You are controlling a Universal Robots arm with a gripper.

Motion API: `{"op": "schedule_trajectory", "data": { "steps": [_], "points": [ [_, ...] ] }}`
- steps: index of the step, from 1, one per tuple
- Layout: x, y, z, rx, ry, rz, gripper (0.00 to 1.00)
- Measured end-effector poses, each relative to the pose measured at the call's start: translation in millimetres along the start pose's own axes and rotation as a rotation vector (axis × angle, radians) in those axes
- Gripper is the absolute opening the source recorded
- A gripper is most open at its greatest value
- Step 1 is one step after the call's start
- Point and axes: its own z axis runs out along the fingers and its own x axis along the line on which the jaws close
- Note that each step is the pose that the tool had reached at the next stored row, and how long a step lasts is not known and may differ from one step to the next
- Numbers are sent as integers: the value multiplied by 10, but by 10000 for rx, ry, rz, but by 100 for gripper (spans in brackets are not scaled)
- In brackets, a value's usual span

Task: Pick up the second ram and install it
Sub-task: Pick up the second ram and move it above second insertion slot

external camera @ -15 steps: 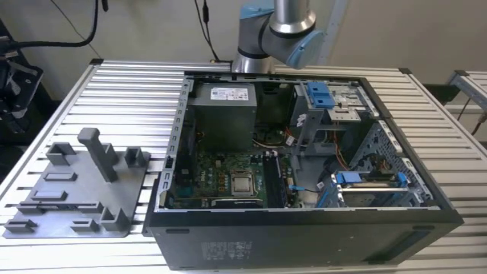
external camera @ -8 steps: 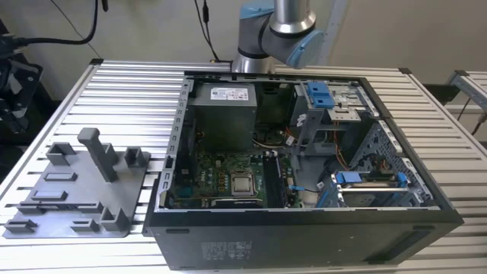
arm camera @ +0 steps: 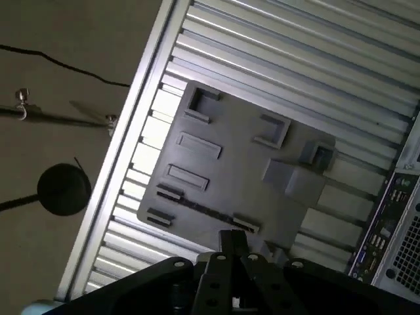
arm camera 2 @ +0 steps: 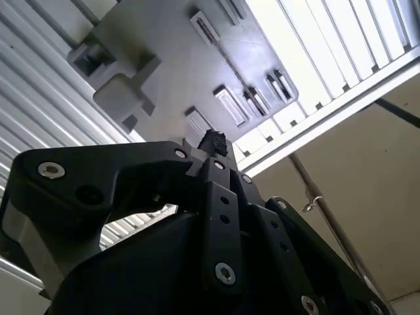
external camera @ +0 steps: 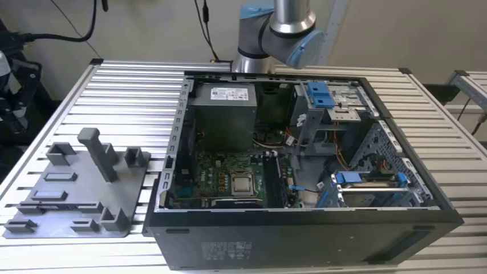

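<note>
— While my fingers (arm camera: 227,240) sit closed and empty, where's the ram?
— Ram (arm camera: 205,209): likely the dark strip edge-on in the grey tray (arm camera: 243,170). Light, stiff, fragile; I'd grip its flat faces.

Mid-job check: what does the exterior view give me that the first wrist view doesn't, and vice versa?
Exterior view: inside the open case, the motherboard, grey power supply and blue drive clips, with the arm behind it. First wrist view: the end effector in the foreground and a round black object on the floor. Both: the grey fixture tray on the slatted table, beside the case.
</note>
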Motion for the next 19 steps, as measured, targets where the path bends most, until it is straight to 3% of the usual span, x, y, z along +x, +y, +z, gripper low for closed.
{"op": "schedule_trajectory", "data": {
  "steps": [19],
  "points": [
    [9,4,1,-10,31,-2786,11]
  ]
}}
